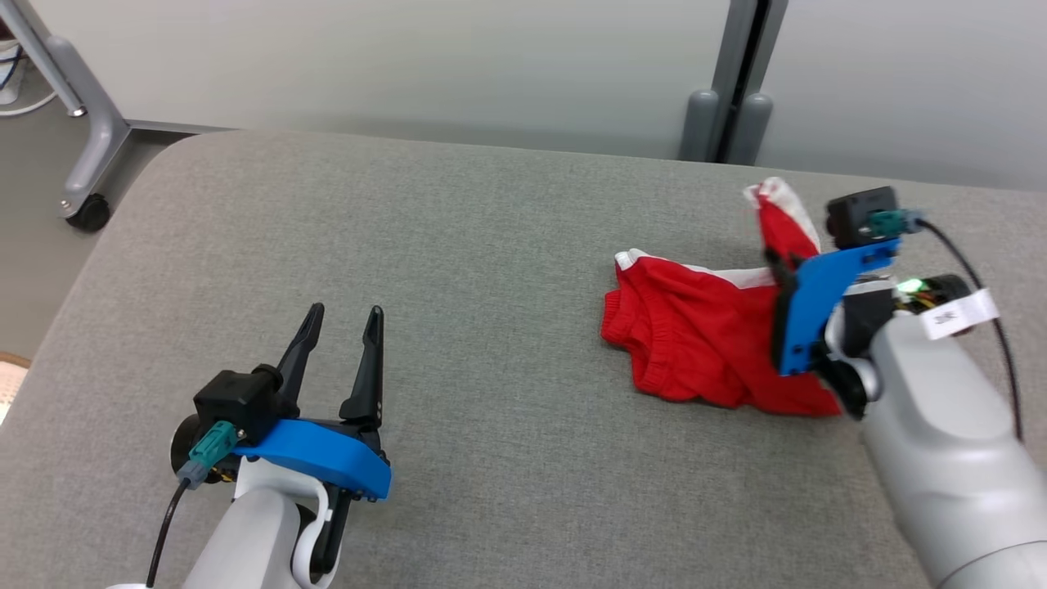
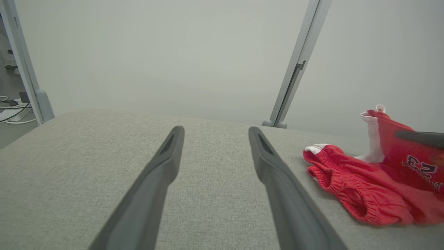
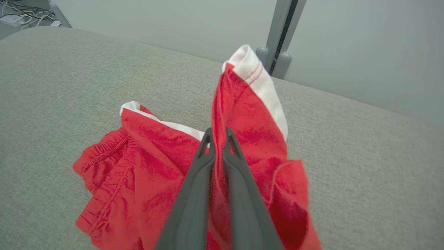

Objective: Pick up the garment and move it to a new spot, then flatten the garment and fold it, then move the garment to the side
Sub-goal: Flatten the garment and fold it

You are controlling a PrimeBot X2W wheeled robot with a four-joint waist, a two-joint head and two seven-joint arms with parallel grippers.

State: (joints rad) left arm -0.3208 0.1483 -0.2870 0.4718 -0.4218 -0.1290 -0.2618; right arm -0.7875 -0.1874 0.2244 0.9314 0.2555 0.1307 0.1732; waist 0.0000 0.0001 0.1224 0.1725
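Barely begun: right gripper [image 3: 218, 133] clamped on a fold of crumpled red, white-trimmed cloth shorts [image 1: 703, 343] near the grey upright post [image 1: 740, 74]. Moving, flattening, folding ahead (left gripper [image 1: 342, 315] agape, empty, well left of it).

Soft, even light, no glare: we see the shorts [image 1: 703, 335] cast only a faint shadow on the table [image 1: 458, 245] just beside them. Right of the shorts a green lamp [image 1: 909, 286] glows. In the left wrist view the post [image 2: 295, 69] behind the shorts leans, and we find their right edge blurred.
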